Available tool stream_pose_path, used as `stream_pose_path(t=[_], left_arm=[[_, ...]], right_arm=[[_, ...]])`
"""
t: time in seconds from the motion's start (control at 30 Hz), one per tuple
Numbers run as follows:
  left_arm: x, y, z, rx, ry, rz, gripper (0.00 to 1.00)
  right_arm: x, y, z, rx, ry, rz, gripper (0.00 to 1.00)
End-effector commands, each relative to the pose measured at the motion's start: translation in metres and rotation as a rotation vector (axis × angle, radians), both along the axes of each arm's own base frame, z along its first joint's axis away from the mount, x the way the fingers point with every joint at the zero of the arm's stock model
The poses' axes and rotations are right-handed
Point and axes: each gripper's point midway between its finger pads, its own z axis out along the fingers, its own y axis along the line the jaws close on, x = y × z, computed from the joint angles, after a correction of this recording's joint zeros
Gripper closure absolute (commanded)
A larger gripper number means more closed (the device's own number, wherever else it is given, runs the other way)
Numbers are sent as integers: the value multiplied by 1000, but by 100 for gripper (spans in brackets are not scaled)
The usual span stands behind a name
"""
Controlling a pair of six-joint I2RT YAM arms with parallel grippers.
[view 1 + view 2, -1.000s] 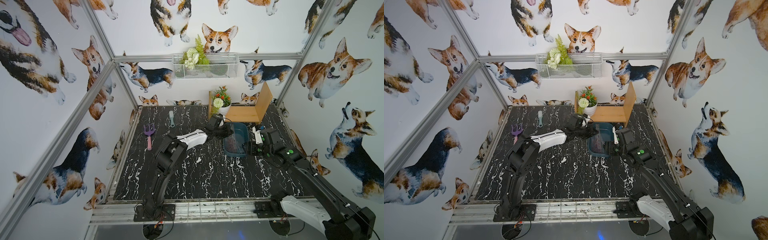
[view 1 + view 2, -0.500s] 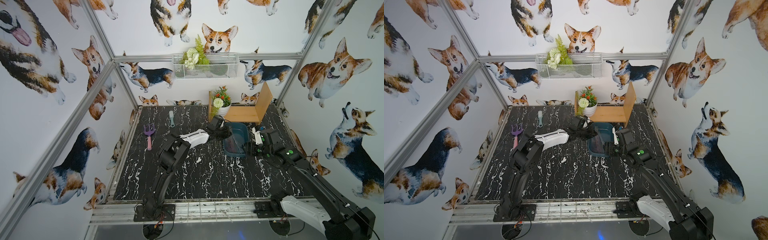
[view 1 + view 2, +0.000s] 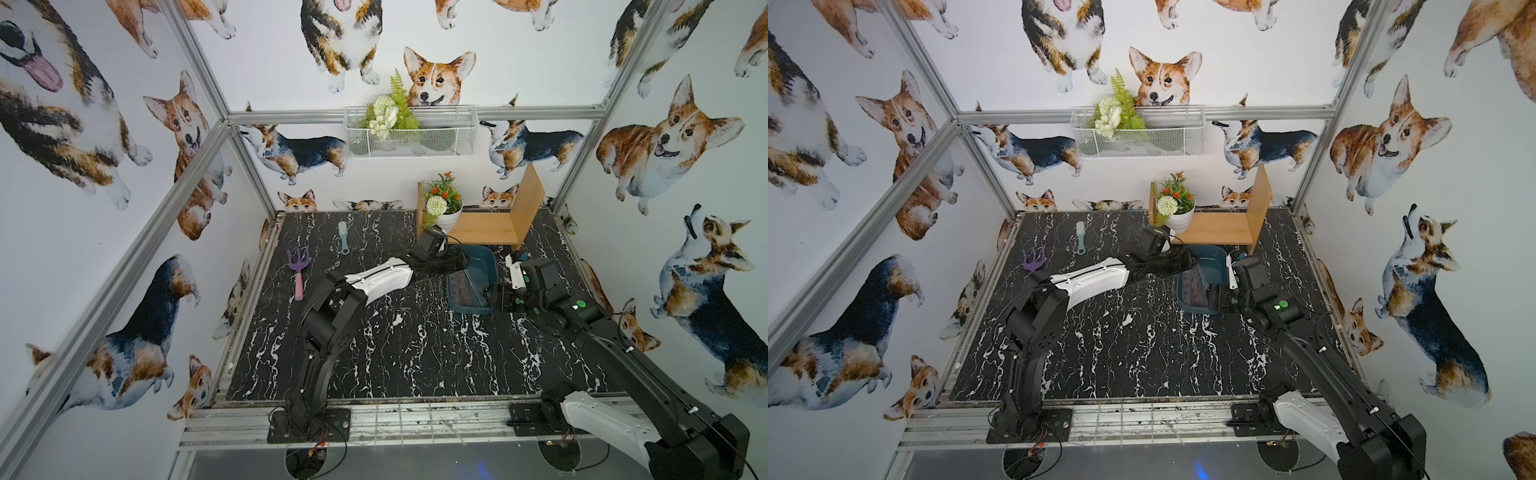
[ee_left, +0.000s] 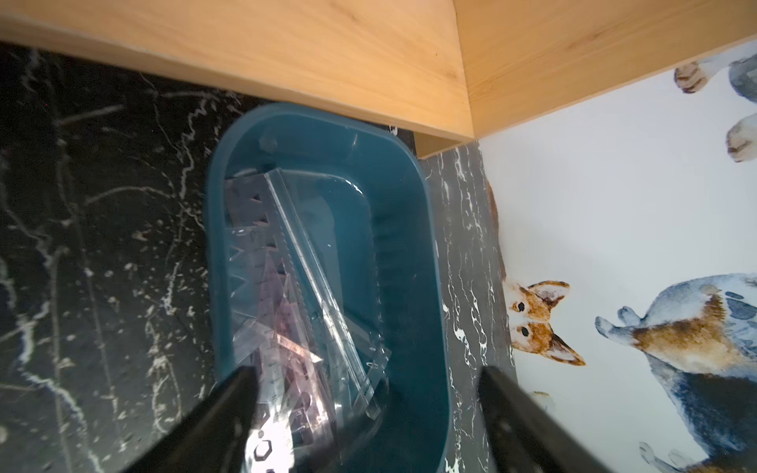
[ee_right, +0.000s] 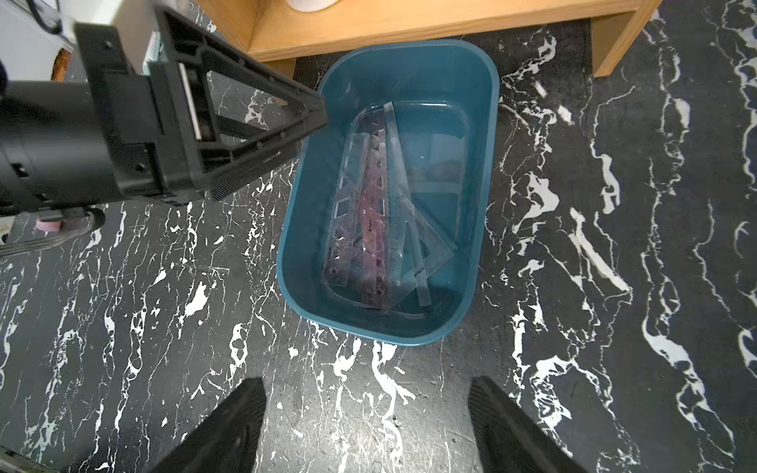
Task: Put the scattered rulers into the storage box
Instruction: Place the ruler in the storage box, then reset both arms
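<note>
The teal storage box [image 3: 484, 266] [image 3: 1213, 266] stands on the black marbled table in front of the wooden shelf. Several see-through rulers [image 4: 286, 286] [image 5: 377, 204] lie piled inside it: a long straight strip, purple-tinted strips and a triangular set square. My left gripper [image 4: 364, 372] [image 3: 462, 259] hangs open over the box's left rim with nothing between its fingers [image 5: 295, 102]. My right gripper [image 5: 366, 385] [image 3: 496, 297] is open and holds nothing, above bare table just outside the box's near right corner. No ruler shows on the table outside the box.
The wooden shelf [image 3: 486, 226] with a flower pot [image 3: 446, 218] stands right behind the box. A purple-and-pink toy fork [image 3: 299, 270] and a pale blue brush [image 3: 343, 237] lie at the far left. A wire basket [image 3: 411, 133] hangs on the back wall.
My left gripper has gone from shut to wide open above the box. The right gripper's jaws have widened a little. Both arms have stayed nearly in place.
</note>
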Motion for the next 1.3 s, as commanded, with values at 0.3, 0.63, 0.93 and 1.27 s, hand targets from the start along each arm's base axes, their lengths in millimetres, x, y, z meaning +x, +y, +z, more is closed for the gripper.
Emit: stream_pose_path(t=[0.3, 0.63, 0.93, 1.27], left_arm=[[-27, 48, 74, 126, -217, 30, 1], [-58, 135, 161, 280, -520, 160, 0], [-73, 215, 208, 579, -802, 296, 0], [-71, 363, 138, 640, -736, 649, 1]], right_arm=[[29, 7, 55, 130, -244, -47, 4], [44, -5, 105, 127, -470, -110, 0], [41, -22, 137, 35, -733, -120, 0], [64, -93, 60, -185, -743, -345, 0]])
